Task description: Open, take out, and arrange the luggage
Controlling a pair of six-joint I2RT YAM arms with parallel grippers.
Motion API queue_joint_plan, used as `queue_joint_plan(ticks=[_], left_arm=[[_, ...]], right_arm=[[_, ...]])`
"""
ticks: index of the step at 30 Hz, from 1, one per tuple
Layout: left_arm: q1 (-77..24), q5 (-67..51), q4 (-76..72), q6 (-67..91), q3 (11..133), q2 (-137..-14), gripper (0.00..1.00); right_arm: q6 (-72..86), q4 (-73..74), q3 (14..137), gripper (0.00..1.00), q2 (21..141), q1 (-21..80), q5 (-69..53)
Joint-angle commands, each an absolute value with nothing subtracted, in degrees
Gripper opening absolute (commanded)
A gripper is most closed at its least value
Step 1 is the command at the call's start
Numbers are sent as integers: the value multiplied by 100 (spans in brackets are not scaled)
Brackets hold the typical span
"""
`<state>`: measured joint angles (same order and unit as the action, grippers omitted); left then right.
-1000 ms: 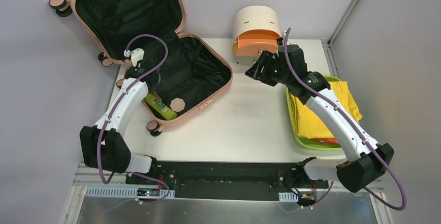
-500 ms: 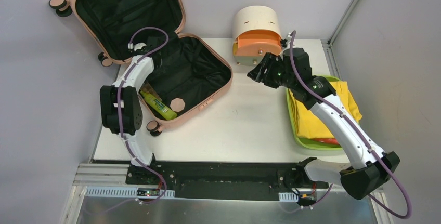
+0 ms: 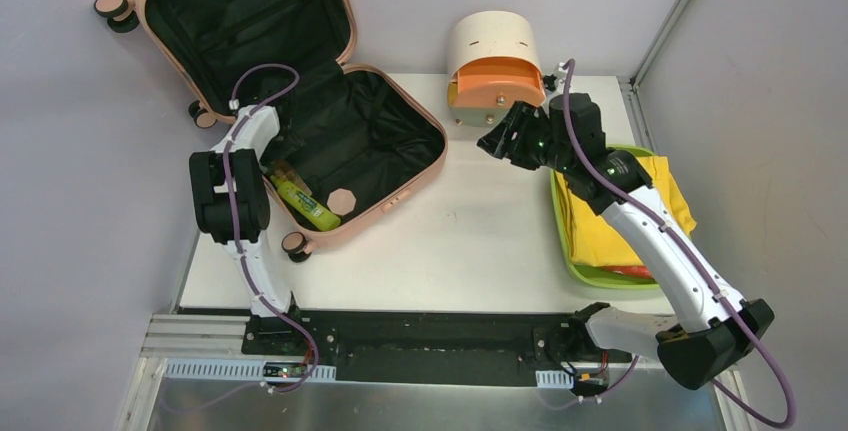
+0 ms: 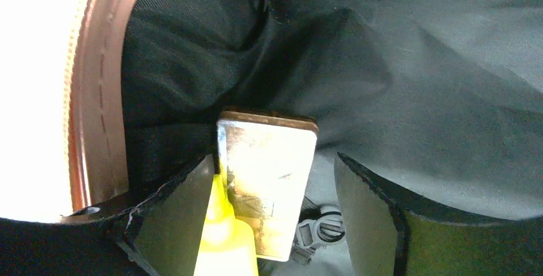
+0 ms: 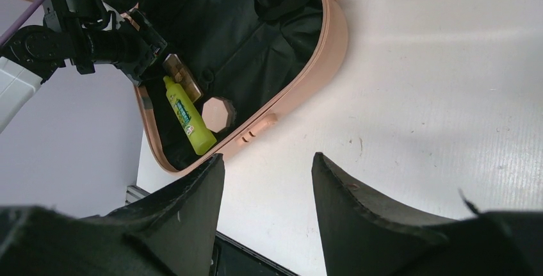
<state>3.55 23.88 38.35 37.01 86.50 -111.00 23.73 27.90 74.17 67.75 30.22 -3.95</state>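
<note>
Luggage (image 3: pixel 372 136) is lying flipped open and the left gripper (image 4: pixel 274 166) is down inside it, black lining all around the jaws, which are spread and not squeezing anything. A small tan box (image 4: pixel 266 186) sits between them, closer to the finger nearest the pink rim, with a gap on the other side. A yellow-green bottle (image 4: pixel 225 244) pokes its tip in by that same finger. The right gripper (image 5: pixel 267 161) has its jaws apart too, with nothing between them, and the luggage is well ahead of them.

Luggage (image 3: pixel 372 213): peach-pink hard-shell suitcase at 10 o'clock in the top view, fully open; base flat, black-lined lid raised toward 11 o'clock.
</note>
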Motion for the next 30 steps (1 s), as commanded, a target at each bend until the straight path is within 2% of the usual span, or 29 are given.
queue_joint_plan(ticks=[1,6,13,23,30], left_arm=[[513,1933,4006,3847,8684,-11139,71],[592,1583,4034,3710,8789,-11318,70],[609,1148,4060,3450,8977,-11530,61],[603,1081,4052,2990,8947,-11160,33],[571,467,4052,2749,9159,-10612,29]], right_arm=[[2289,2650,7440,55,6562,3049,-404],[2302,2601,7408,55,6522,3047,-368],[2335,2636,7356,56,6348,3047,-351],[2439,2604,7234,56,6240,3049,-283],[2810,2275,6972,55,6218,3047,-51]])
